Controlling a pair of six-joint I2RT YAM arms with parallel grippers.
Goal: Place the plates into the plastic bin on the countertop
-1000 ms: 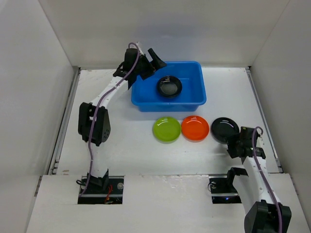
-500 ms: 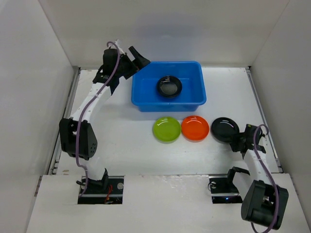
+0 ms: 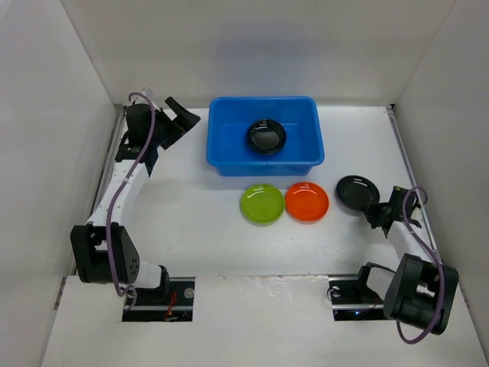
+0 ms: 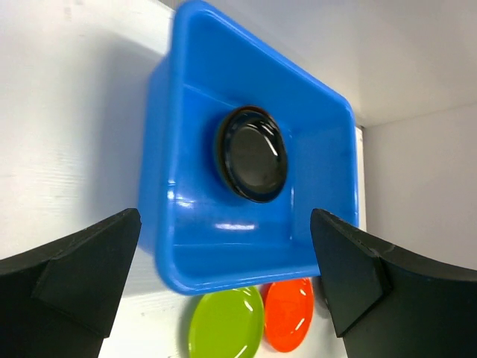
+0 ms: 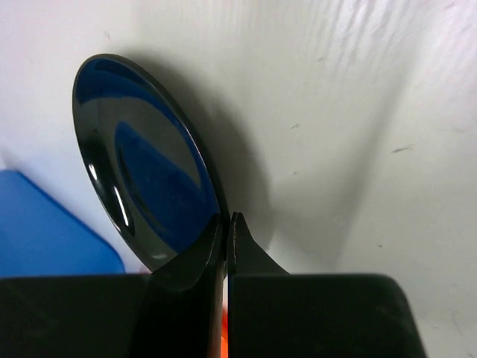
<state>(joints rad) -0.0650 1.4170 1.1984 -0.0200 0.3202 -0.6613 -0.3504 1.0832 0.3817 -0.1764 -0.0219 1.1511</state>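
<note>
L gripper (image 3: pixel 183 112) sits at far left, just left of the plastic bin (image 3: pixel 229 164), not touching it. Its jaws are spread wide w/ nothing between them. In the wrist view both fingers (image 4: pixel 82 268) frame the bin from either side.

Bin is at far centre of the countertop (image 3: pixel 191 214). One glossy black plate (image 3: pixel 266 136) lies inside it, roughly mid-floor.

Near side of the bin, lime green plate (image 3: pixel 262 203) and orange plate (image 3: pixel 306 202) lie flat side by side, rims about touching.

R gripper (image 5: pixel 226 228) is at right, pinched closed on the rim of the second black plate (image 5: pixel 145 171). That plate is right of the orange one and apart from it, outside the bin; wrist view shows it tilted up off the surface.
</note>
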